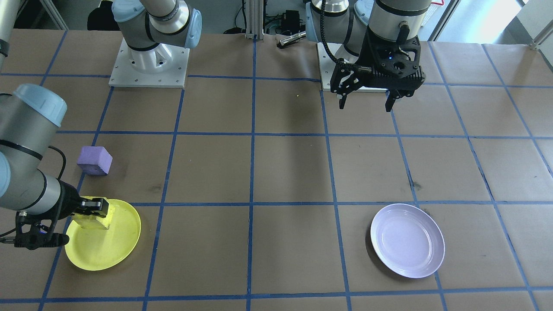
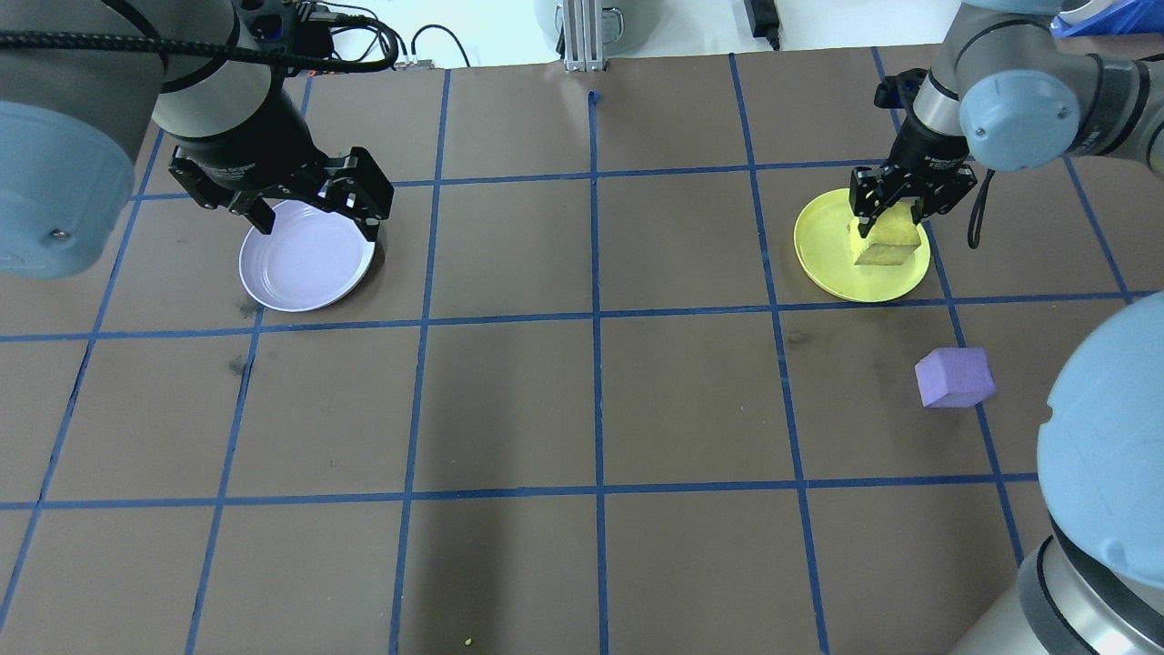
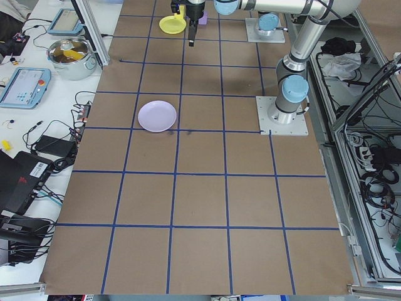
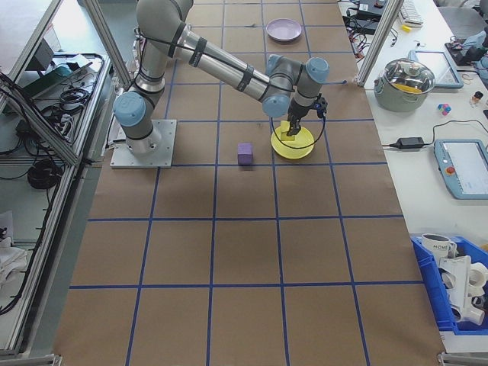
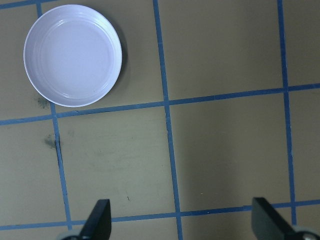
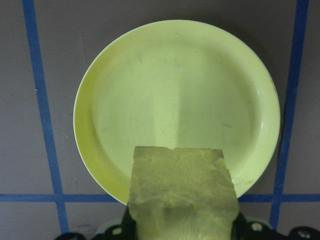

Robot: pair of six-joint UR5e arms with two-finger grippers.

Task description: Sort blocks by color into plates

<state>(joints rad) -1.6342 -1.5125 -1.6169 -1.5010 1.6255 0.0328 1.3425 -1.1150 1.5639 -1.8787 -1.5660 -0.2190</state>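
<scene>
Your yellow block (image 2: 884, 244) sits clamped in the right pincer (image 2: 896, 223) over the yellow plate (image 2: 823, 264); whether it touches the plate you cannot tell. It looks like light, rough foam that gives under pressure, so grip flat opposite faces gently. The purple block (image 2: 953, 377) lies on the counter (image 2: 582, 409) near that plate, likely just as soft. The lavender plate (image 2: 305, 264) waits well apart, and the left pincer (image 2: 314, 205) hangs over bare counter off to its side with jaws apart, holding nothing.
</scene>
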